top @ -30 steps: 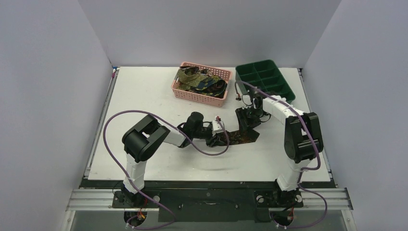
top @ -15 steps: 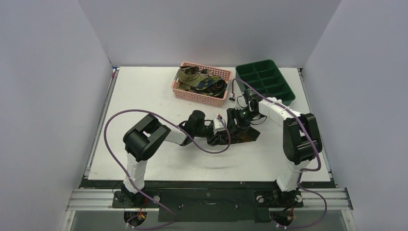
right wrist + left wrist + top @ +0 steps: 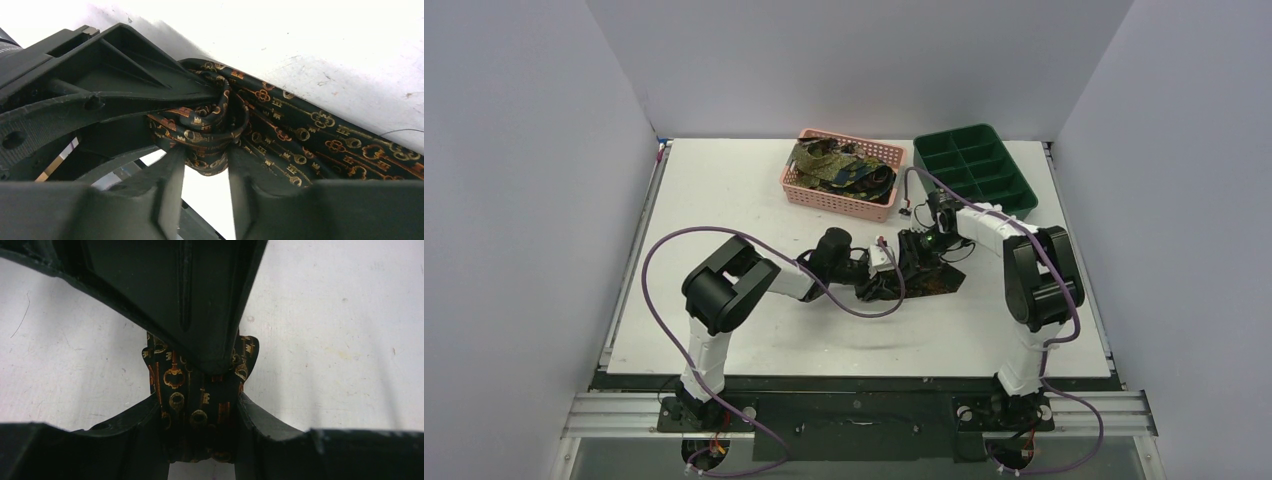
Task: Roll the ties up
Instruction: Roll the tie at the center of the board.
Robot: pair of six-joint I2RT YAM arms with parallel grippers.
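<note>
Tie (image 3: 300, 135): woven cloth, dark, soft sheen, fine weave, gold and orange key print. Fingers (image 3: 200, 300): black plastic, matt, faint ridges and scratches. Worktop (image 3: 325, 315): white, matt, scuffed, flecked with small marks. Basket (image 3: 834, 198): pink plastic mesh. Tray (image 3: 1022, 192): dark green plastic, smooth, slight gloss. Walls (image 3: 524, 200): pale, matt, plain.
</note>
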